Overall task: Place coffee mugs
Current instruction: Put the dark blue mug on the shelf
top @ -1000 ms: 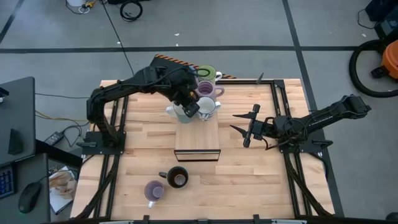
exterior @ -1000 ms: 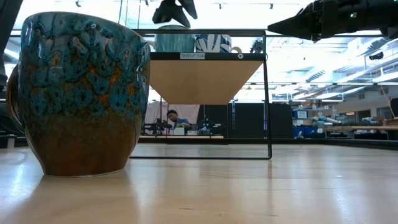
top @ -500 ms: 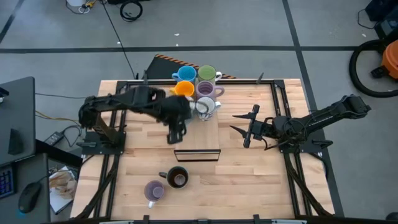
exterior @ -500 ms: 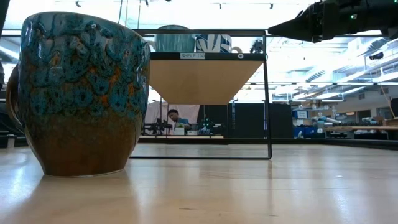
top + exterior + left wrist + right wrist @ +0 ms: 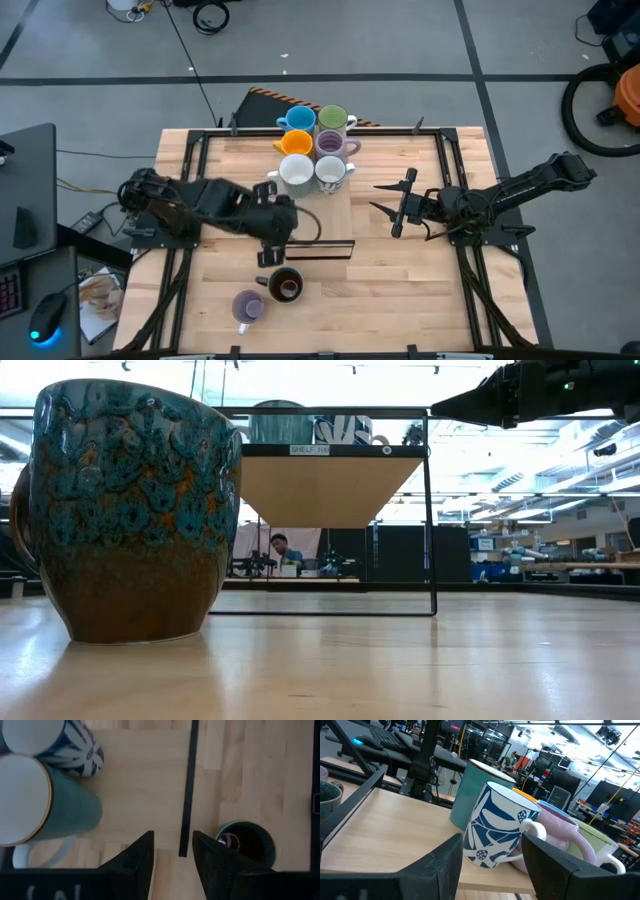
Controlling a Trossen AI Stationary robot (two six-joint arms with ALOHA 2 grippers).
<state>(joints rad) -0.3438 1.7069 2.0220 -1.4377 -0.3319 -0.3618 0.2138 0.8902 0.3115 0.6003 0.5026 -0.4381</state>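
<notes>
Table (image 5: 400, 290): light wood top in a black frame, both arms over it. Shelf (image 5: 318, 215): a raised wooden board on thin black legs at mid-table, seen from the low view as a board on a wire frame (image 5: 330, 480).

Left arm (image 5: 190, 200): stretched high across the table's left half. Left gripper (image 5: 272, 245) hangs over the shelf's near-left corner, high above the dark mug (image 5: 285, 285); its fingers (image 5: 142, 862) stand apart with nothing between them. Right arm (image 5: 520, 190): at the right side. Right gripper (image 5: 400, 210) sits level, aimed at the shelf, fingers spread and empty.

Mugs, six on the shelf's far end, packed in touching pairs: blue (image 5: 299, 121) and green (image 5: 332, 120) at the back, orange (image 5: 295, 143) and lilac (image 5: 331, 145) in the middle, a teal-sided white-lined mug (image 5: 295, 173) and a white mug with a blue pattern (image 5: 330, 172) in front. Off the shelf, on the table near the front edge: the dark mug and, just beside it, a second lilac mug (image 5: 247, 307)
</notes>
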